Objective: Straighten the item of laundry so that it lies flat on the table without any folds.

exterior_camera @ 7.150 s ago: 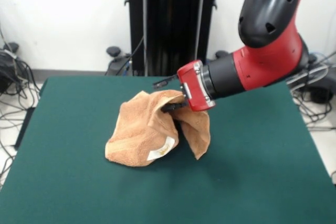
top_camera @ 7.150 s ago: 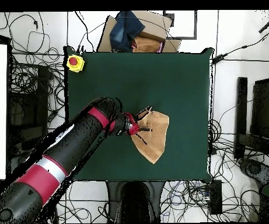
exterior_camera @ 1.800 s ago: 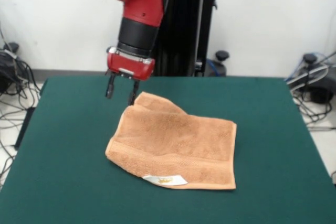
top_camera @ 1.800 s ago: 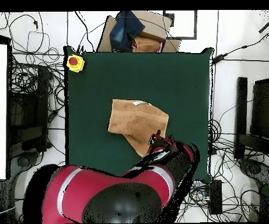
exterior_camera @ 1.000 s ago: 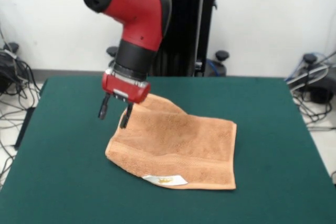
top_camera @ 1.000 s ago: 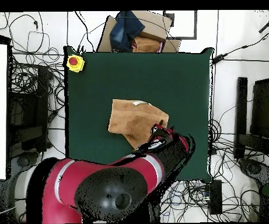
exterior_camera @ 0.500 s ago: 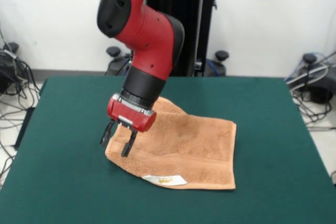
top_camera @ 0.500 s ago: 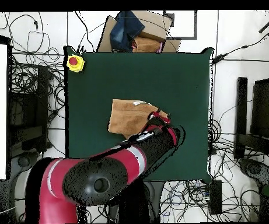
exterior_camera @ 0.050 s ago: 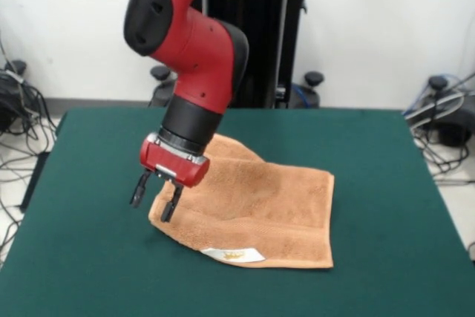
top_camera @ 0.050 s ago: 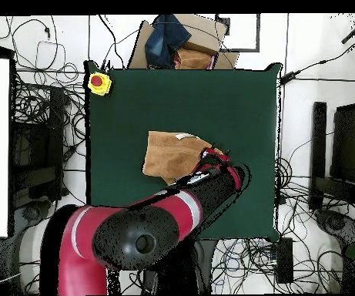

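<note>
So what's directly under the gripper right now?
The open gripper hangs over the towel's left edge and the green table. Its arm covers that corner in the overhead view.

A yellow box with a red button (top_camera @ 0.050 s ago: 98,82) sits at one table corner.

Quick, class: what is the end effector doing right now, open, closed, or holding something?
End effector: open, holding nothing, poised at the towel's left corner in the front view.
</note>
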`<state>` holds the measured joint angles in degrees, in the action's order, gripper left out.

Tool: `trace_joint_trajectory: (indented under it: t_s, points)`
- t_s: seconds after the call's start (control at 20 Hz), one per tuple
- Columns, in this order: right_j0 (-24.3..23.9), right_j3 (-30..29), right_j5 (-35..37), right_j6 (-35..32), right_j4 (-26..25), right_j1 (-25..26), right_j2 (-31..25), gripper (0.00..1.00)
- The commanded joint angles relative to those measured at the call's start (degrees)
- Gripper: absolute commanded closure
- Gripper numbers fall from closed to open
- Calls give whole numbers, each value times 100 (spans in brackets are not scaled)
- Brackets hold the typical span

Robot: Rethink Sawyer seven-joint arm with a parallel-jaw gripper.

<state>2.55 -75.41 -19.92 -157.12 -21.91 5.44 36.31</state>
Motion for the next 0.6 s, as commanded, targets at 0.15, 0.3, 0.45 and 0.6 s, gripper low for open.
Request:
trace_joint_trajectory:
  t_s: [0.15, 0.3, 0.45, 0.6]
  points:
    - [-360, -311, 718, -2, -1041, -855, -1575, 0]
    - [-351, -277, 538, -115, -1051, -833, -1617, 0]
    - [-482, -453, 149, -533, -870, -956, -1982, 0]
    - [-1286, -705, -240, -1042, -2138, -1393, -3189, 0]
